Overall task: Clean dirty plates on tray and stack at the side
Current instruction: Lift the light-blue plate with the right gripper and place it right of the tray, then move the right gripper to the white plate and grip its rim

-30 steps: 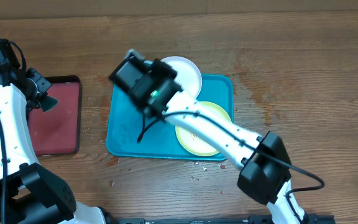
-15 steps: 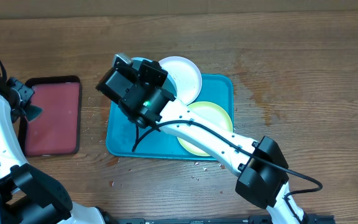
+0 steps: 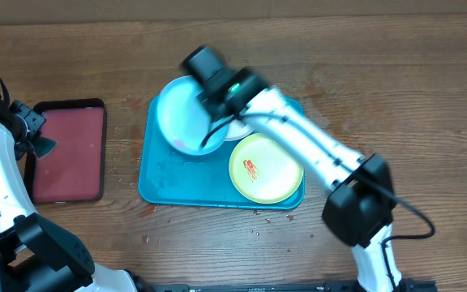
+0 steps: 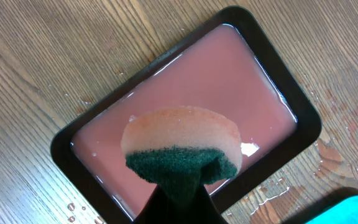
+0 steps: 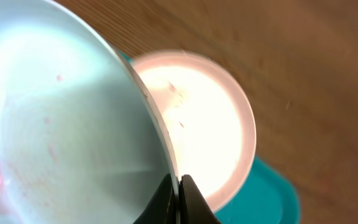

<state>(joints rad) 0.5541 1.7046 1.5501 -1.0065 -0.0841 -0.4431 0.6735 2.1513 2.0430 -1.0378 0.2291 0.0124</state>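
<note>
The right gripper (image 5: 179,185) is pinched tight on the thin rim of the smooth round pale blue plate (image 5: 55,124), which has red smears and hangs over the big blue-green plastic tray (image 3: 159,185). From above, the arm hides most of the round white plate (image 5: 210,118). The yellow-green plate (image 3: 266,168) lies flat in the tray and has a red mark. The left gripper (image 4: 178,177) squeezes a soft orange sponge (image 4: 180,140) with a rough green side above the small black-rimmed tray (image 4: 64,140) of pink water.

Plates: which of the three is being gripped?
The pale blue-rimmed plate, pinched at its rim by the right fingers; the white plate and yellow-green plate lie free.
</note>
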